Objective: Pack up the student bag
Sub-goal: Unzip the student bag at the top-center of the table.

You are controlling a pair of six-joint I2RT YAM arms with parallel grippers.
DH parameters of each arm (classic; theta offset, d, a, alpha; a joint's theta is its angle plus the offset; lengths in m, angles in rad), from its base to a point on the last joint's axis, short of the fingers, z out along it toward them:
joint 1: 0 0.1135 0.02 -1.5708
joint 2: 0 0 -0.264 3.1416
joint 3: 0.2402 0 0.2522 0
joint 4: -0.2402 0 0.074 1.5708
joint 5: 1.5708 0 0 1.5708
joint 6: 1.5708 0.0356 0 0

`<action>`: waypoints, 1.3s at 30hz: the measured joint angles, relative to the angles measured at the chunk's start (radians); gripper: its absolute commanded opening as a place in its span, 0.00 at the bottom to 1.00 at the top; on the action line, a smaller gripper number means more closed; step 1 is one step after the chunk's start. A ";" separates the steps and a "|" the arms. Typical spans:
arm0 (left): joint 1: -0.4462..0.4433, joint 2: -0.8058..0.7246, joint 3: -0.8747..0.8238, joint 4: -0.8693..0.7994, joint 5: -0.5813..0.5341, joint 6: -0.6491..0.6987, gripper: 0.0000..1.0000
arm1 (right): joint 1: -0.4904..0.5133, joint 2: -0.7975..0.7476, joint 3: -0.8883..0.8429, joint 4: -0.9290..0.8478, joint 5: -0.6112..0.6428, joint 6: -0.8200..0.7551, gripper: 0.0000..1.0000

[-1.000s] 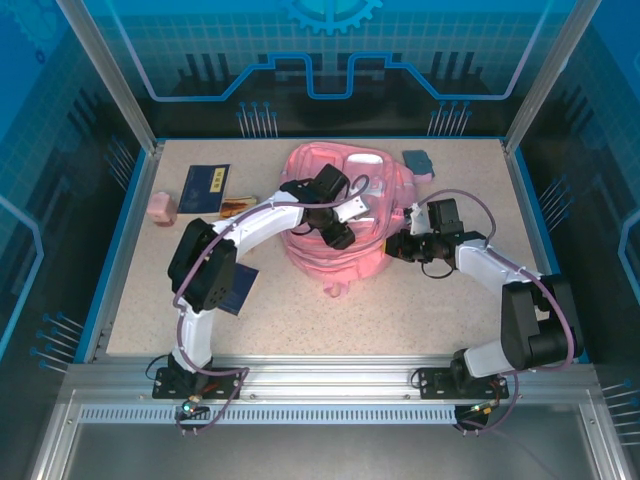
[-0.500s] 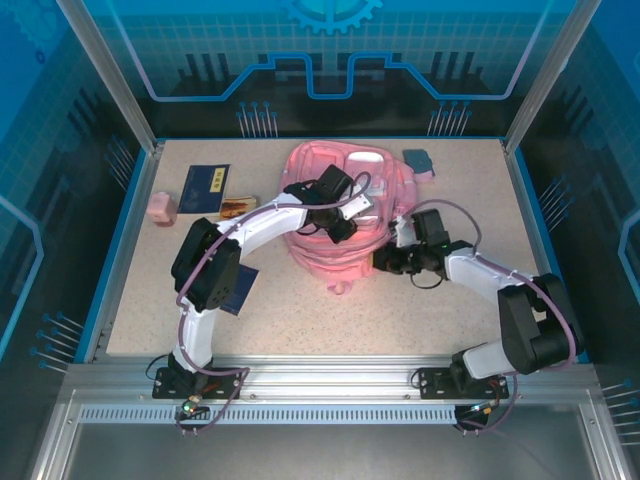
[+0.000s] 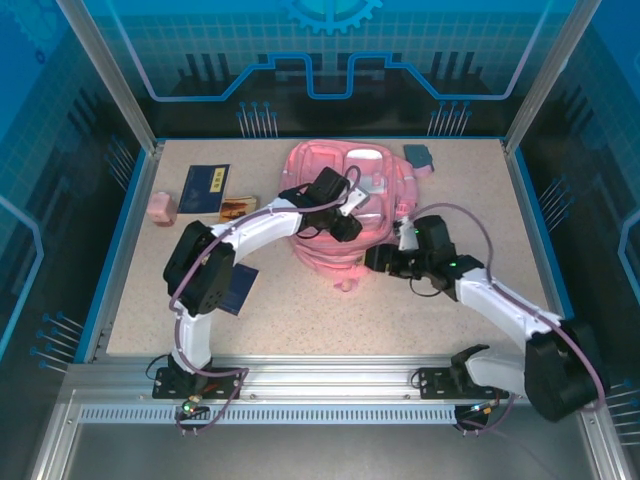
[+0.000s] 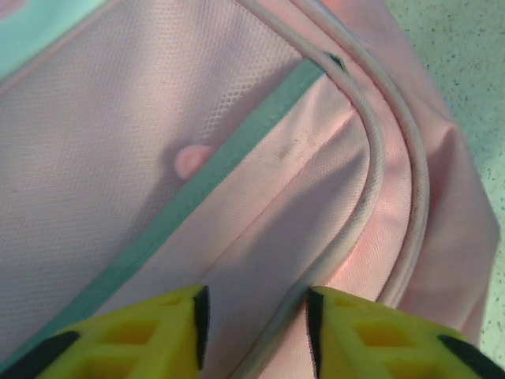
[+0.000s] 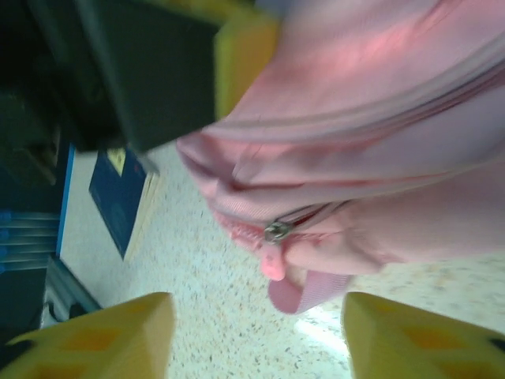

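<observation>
Top external view shows the student bag (image 3: pixel 322 165) lying at the far middle of the table (image 3: pixel 300 310), the left end effector (image 4: pixel 256 320) partly open over its pink front fabric, the right end effector (image 5: pixel 252 332) wide open facing its zip pull (image 5: pixel 276 231), neither gripping anything.

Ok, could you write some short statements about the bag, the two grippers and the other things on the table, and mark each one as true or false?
1. The right gripper is open, its fingers wide apart. True.
2. The left gripper is shut on a blue book. False: it is open, over the pink fabric of the student bag.
3. A metal zip pull shows at the bag's edge, ahead of the right gripper. True.
4. The small pink block lies inside the bag. False: it lies on the table, left of the bag, beside the blue book.
</observation>
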 measured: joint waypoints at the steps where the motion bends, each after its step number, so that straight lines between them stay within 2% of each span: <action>1: 0.007 -0.020 -0.011 0.006 0.000 -0.021 0.52 | -0.026 -0.021 0.009 -0.024 0.011 0.003 0.72; 4: 0.026 -0.094 -0.049 0.016 -0.003 -0.100 0.56 | -0.078 -0.020 0.049 -0.089 0.032 0.018 0.73; 11: 0.031 -0.269 -0.154 -0.003 -0.020 -0.315 0.56 | -0.096 0.150 0.157 -0.140 0.037 0.124 0.61; 19: -0.039 -0.346 -0.298 -0.051 -0.028 -0.482 0.53 | -0.097 0.330 0.214 -0.143 0.064 0.210 0.55; 22: -0.068 -0.346 -0.319 -0.058 -0.026 -0.526 0.51 | -0.097 0.358 0.215 -0.134 0.062 0.219 0.43; 28: -0.119 -0.345 -0.334 -0.037 0.002 -0.599 0.49 | -0.096 0.370 0.243 -0.123 0.059 0.221 0.13; 30: -0.129 -0.342 -0.338 -0.016 0.014 -0.621 0.48 | -0.095 0.370 0.256 -0.123 0.059 0.218 0.07; 34: -0.143 -0.309 -0.339 0.020 0.033 -0.657 0.45 | -0.089 0.360 0.261 -0.117 0.057 0.210 0.01; 39: -0.159 -0.257 -0.339 0.039 0.033 -0.692 0.44 | -0.072 0.323 0.266 -0.114 0.054 0.202 0.00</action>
